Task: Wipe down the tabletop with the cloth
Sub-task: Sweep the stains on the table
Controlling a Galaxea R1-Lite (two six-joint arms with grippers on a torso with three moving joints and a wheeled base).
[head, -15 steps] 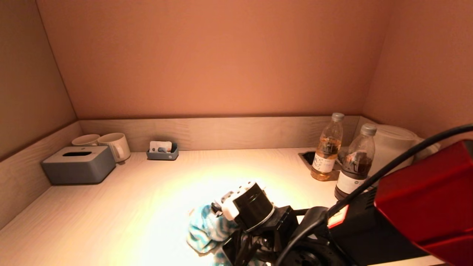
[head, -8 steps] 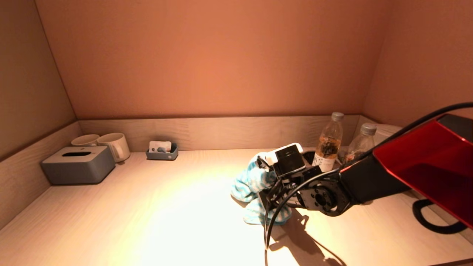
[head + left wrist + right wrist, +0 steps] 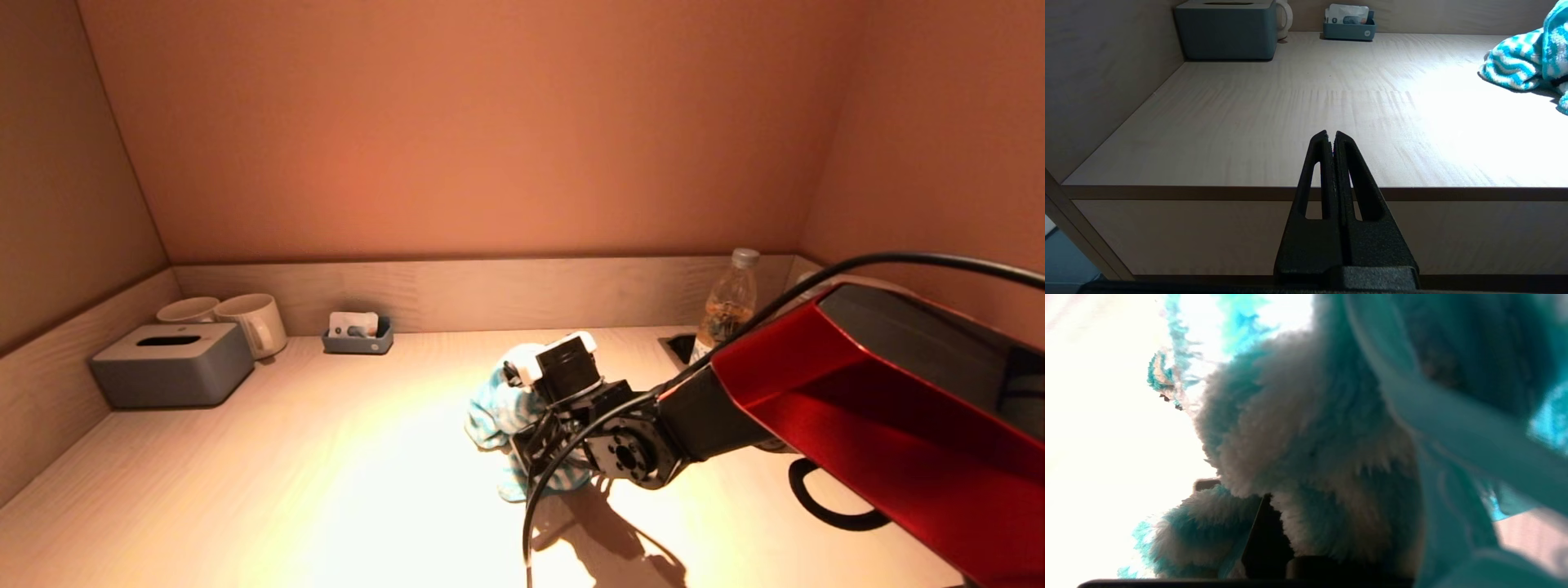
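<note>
A fluffy blue-and-white striped cloth (image 3: pixel 502 408) lies bunched on the pale wooden tabletop (image 3: pixel 326 457), near its middle. My right gripper (image 3: pixel 522 408) is pressed down into the cloth and shut on it; its fingers are buried in the fabric. The cloth fills the right wrist view (image 3: pixel 1310 449). It also shows in the left wrist view (image 3: pixel 1519 65), far off to one side. My left gripper (image 3: pixel 1331 136) is shut and empty, parked in front of the table's front edge.
A grey tissue box (image 3: pixel 173 363) and two white mugs (image 3: pixel 245 320) stand at the back left. A small grey tray (image 3: pixel 357 335) sits by the back wall. A bottle (image 3: pixel 727 304) stands at the back right. A black cable loop (image 3: pixel 833 502) lies to the right.
My right gripper has swept the cloth from the front of the table out to the back right, then back left toward the middle. The left arm has not moved.
</note>
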